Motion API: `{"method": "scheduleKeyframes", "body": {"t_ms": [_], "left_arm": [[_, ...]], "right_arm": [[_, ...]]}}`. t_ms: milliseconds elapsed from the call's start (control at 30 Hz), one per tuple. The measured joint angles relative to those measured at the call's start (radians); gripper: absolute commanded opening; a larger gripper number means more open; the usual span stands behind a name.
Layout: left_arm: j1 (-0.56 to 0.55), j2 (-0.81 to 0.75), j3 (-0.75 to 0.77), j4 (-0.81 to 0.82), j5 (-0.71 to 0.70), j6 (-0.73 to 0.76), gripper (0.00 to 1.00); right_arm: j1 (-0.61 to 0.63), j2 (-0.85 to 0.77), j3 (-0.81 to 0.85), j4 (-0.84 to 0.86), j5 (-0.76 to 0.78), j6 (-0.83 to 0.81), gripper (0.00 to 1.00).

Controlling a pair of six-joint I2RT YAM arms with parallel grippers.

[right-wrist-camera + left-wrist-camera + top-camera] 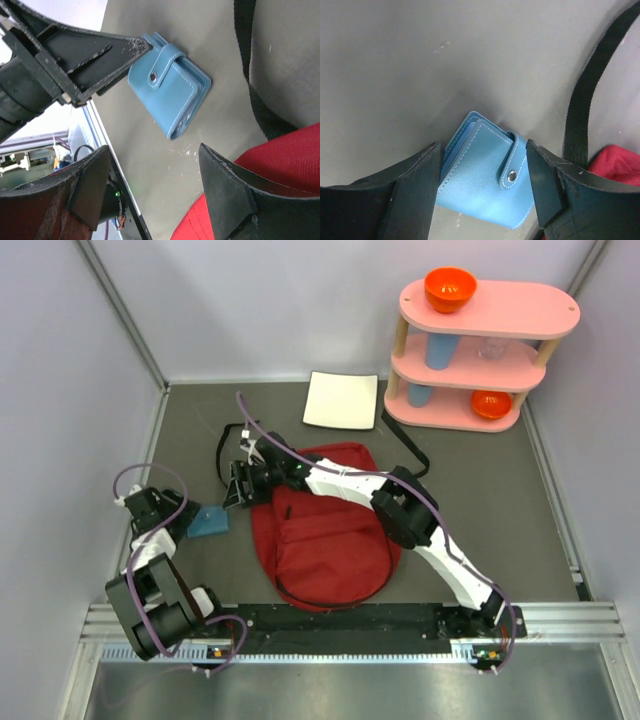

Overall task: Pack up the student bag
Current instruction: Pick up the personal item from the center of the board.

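Observation:
The student bag [325, 530], a dark red backpack with black straps, lies flat in the middle of the table. A blue snap wallet [208, 522] lies on the table just left of it. My left gripper [188, 517] is open, and in the left wrist view its jaws [484, 150] stand on either side of the wallet [485, 180], close to its edges. My right gripper [236, 488] reaches across the bag's top left. It is open and empty [155, 150] over bare table between the wallet [172, 90] and the bag's edge [280, 155].
A black bag strap [225, 455] loops on the table behind the grippers. A white square plate [341, 399] lies at the back. A pink three-tier shelf [480, 350] at the back right holds orange bowls [450, 288] and blue cups [440, 348]. Walls enclose three sides.

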Motion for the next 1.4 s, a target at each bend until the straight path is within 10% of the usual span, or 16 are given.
{"method": "scheduleKeyframes", "body": {"t_ms": [600, 1400], "left_arm": [[-0.025, -0.051, -0.071, 0.040, 0.148, -0.008, 0.67], [-0.023, -0.079, -0.106, 0.060, 0.216, 0.013, 0.63]], "right_arm": [[0.035, 0.084, 0.061, -0.031, 0.166, 0.155, 0.57], [0.025, 0.061, -0.086, 0.119, 0.102, 0.173, 0.00]]}}
